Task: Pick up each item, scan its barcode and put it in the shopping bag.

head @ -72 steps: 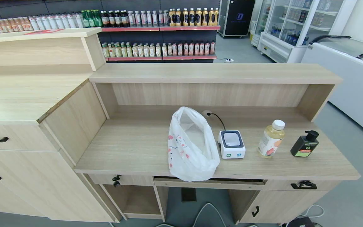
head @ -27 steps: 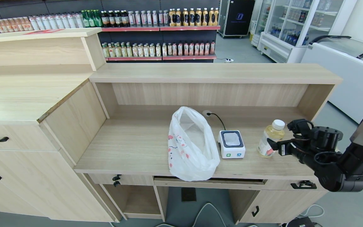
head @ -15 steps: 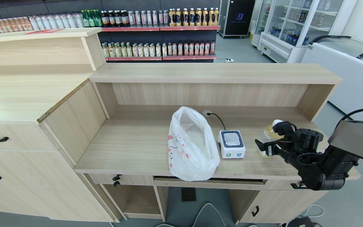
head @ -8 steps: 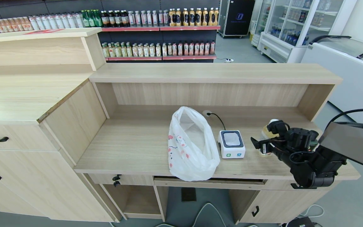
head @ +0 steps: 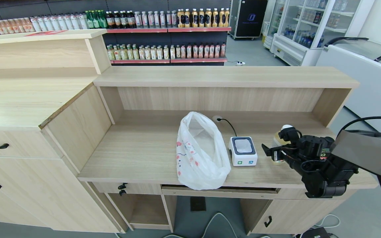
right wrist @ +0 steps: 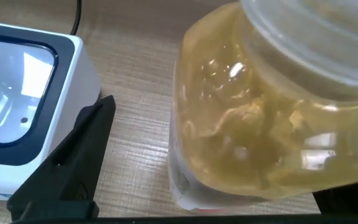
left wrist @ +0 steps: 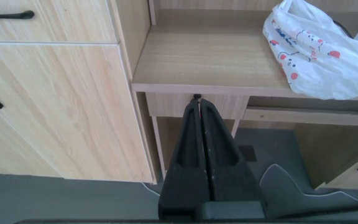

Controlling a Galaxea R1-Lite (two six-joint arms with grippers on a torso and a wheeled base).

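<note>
Pale wood makes up the worktop (head: pixel 137 155), and in the head view a white shopping bag (head: pixel 202 155) with red print stands on it near the middle, its mouth open upward. Just right of the bag sits a white scanner (head: pixel 242 151) with its window facing up, and a black cable (head: pixel 227 124) runs from it toward the far wall of the recess. Right of the scanner a bottle (head: pixel 279 136) of yellowish liquid with a white cap stands upright. It is partly hidden by the right end effector (head: pixel 277 142), whose black fingers are spread wide, one at the bottle's near left side and one on its far side by the neck

From the left wrist view, the left end effector (left wrist: pixel 199 111) has its two fingers pressed flat together and grips nothing. It is held high in front of the worktop's near edge, toward the left end, above the grey floor (left wrist: pixel 55 193). A cupboard (left wrist: pixel 55 99) with black handles stands to the left

Seen from the right wrist, the bottle sits close between the spread fingers. One finger (right wrist: pixel 67 168) lies between scanner and bottle, and a strip of bare wood separates it from the bottle. I cannot tell whether the other finger touches the bottle
</note>
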